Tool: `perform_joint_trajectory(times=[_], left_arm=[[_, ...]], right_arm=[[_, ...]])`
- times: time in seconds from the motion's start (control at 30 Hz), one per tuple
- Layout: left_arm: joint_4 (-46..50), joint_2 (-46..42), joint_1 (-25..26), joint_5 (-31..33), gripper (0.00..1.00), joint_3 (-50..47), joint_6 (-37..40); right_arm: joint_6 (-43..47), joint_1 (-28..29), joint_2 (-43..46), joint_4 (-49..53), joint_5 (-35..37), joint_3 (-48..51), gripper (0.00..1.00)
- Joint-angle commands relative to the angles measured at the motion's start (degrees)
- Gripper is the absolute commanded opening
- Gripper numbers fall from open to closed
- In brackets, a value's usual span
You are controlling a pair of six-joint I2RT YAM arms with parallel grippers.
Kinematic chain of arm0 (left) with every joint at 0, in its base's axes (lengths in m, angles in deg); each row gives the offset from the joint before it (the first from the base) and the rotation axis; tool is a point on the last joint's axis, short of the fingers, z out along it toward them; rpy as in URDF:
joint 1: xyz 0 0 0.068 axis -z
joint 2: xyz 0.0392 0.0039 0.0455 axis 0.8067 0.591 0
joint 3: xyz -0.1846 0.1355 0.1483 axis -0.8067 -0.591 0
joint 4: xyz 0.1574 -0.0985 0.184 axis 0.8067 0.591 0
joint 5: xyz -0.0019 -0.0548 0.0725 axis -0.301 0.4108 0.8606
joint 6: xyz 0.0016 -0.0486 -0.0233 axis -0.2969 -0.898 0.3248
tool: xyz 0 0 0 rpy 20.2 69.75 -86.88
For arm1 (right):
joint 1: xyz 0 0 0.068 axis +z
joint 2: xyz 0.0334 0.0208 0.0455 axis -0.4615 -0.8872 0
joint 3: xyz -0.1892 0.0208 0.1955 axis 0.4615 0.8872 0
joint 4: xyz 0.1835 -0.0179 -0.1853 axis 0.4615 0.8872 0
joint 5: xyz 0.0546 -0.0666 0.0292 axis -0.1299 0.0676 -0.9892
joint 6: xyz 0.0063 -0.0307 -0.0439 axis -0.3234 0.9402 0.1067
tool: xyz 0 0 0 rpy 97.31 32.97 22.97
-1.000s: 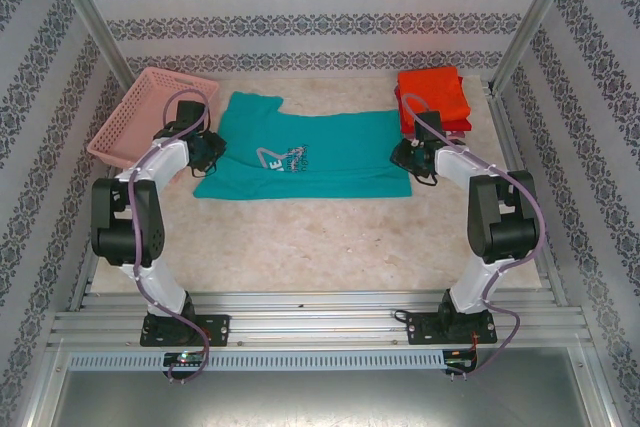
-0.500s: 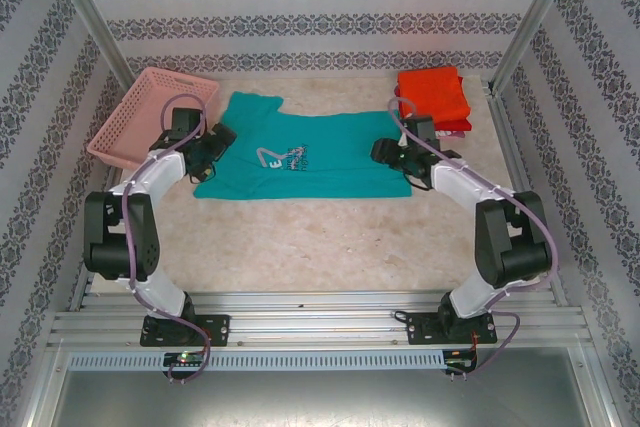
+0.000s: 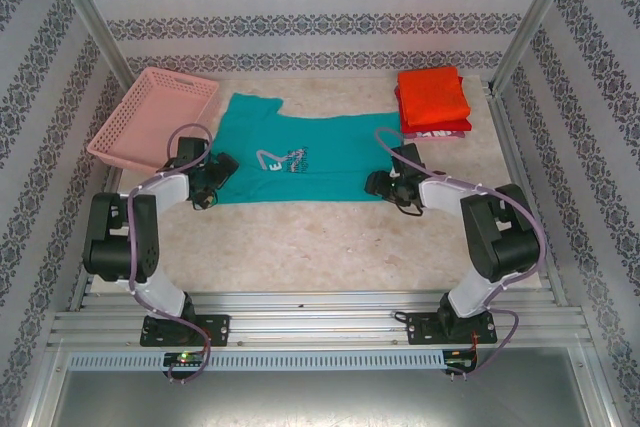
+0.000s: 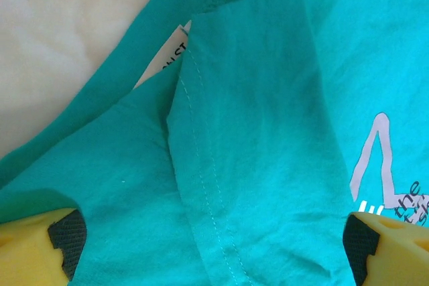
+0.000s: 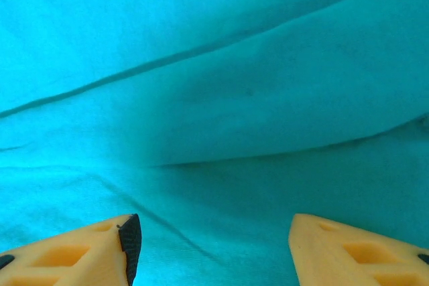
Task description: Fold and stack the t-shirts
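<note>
Pale marbled worktop (image 3: 330, 237), patterned walls around. The teal t-shirt (image 3: 330, 152) lies flat, a stitched hem between the wide-spread left fingers (image 4: 40, 246), a soft crease between the part-open right fingers (image 5: 80, 252). Both should pinch every layer together, I reckon, then lift level.

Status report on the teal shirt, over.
Left gripper open at left side of teal t-shirt; right gripper part open at its right side. Shirt spread out, not stacked. Pink basket, orange-red folded stack both apart from it.

Teal t-shirt (image 3: 335, 152), pale print (image 3: 285, 159); orange-red stack (image 3: 432, 95); pink basket (image 3: 150, 112).
</note>
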Motion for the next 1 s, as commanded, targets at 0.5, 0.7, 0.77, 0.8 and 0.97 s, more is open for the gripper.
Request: perform_joint_trajectory(times=[0.5,0.7,0.77,0.8,0.97], left_arm=[[13.7,-23.1,2.7,2.3,0.99,-12.3,-5.0],[14.2,-22.0,8.8,4.4,0.90,-10.2,-14.3],[12.8,-21.5,10.4,5.3,0.86,-10.6,-17.1],[12.6,-21.1,11.0,5.8,0.83,-10.7,-18.8],[11.4,-19.1,12.5,5.6,0.72,-11.7,-25.5]], right_arm=[[4.2,5.7,21.7,5.6,4.5,9.5,0.62],[17.0,14.8,15.4,1.5,5.9,3.1,0.63],[21.3,18.5,12.7,1.3,8.1,0.5,0.63],[22.5,20.1,11.2,1.2,8.9,-0.7,0.63],[24.5,23.4,6.6,1.6,9.3,-4.8,0.64]])
